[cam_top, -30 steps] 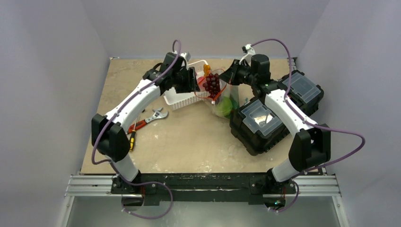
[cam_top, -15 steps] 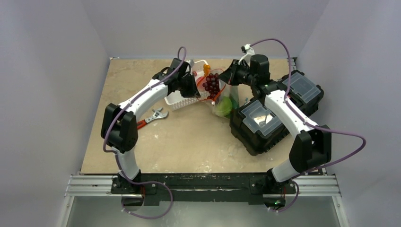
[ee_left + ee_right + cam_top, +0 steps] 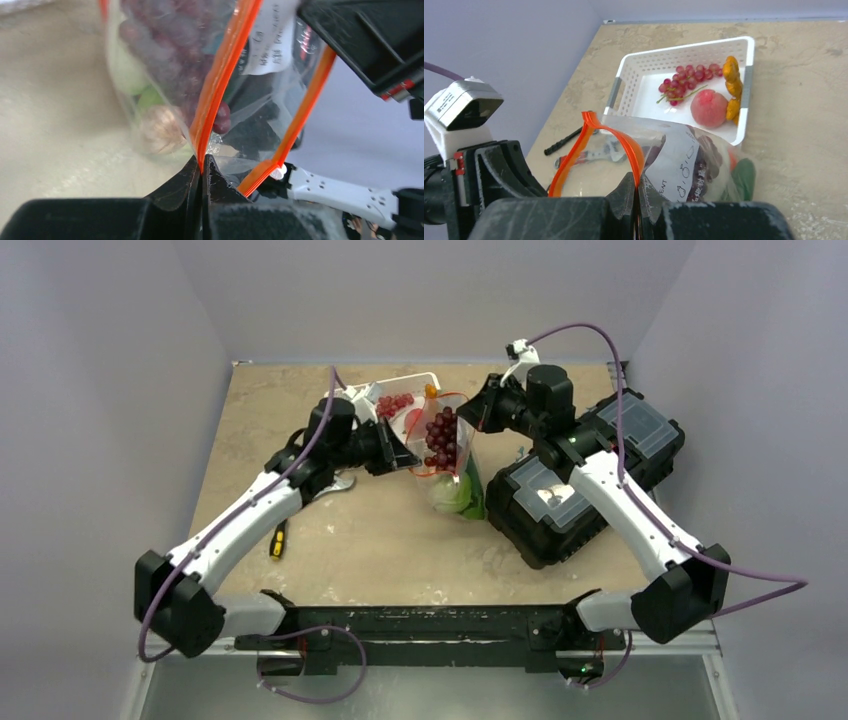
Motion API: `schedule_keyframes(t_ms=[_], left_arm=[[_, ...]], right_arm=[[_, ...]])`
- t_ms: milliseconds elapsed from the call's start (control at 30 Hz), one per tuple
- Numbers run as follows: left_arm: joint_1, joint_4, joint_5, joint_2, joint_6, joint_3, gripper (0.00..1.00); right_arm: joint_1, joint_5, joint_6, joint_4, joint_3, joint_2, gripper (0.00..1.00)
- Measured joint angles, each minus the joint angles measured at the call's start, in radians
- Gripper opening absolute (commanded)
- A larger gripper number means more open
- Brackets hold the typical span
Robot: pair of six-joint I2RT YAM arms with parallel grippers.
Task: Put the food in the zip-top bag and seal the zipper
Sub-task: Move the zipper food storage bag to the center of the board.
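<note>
Beige tabletop point(image 3: 380, 540) lies under the zip-top bag point(image 3: 450, 472), held upright between both arms. On opposite sides, the left gripper point(image 3: 202, 165) and right gripper point(image 3: 636, 184) each pinch the zipper point(image 3: 220, 85) tight, spreading the mouth (presumably so the food already inside can settle before sealing).

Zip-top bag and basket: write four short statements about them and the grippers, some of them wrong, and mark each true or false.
1. The left gripper and the right gripper are each shut on the zipper. True.
2. The zip-top bag is sealed. False: its two orange strips stand apart, so the mouth is open.
3. The peach lies in the white basket. True.
4. The red grapes are inside the bag. False: they lie in the basket; the dark purple grapes are the ones in the bag.
</note>
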Motion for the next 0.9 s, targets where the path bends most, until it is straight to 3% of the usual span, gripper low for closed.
schedule_keyframes(t_ms=[233,333,467,667,800,900], left_arm=[[-0.106,0.121,-0.043,-0.309,-0.136,-0.276,0.00],[-0.117,0.129,-0.059,-0.339,-0.154,-0.301,0.00],[-0.124,0.141,-0.063,-0.328,-0.165,-0.298,0.00],[-0.162,0.180,-0.145,-0.453,-0.231,-0.404,0.00],[-0.171,0.175,-0.241,-0.625,-0.296,-0.532,0.00],[-0.175,0.146,-0.312,-0.718,-0.324,-0.588,0.00]], right_arm=[[0.208,0.098,-0.063,-0.106,0.002,-0.028,0.00],[0.280,0.126,-0.071,-0.133,0.002,-0.026,0.00],[0.286,0.158,-0.080,-0.151,0.002,-0.040,0.00],[0.319,0.074,-0.123,-0.149,0.039,-0.003,0.00],[0.447,0.035,-0.149,-0.132,0.103,0.112,0.00],[0.518,-0.001,-0.158,-0.132,0.104,0.166,0.10]])
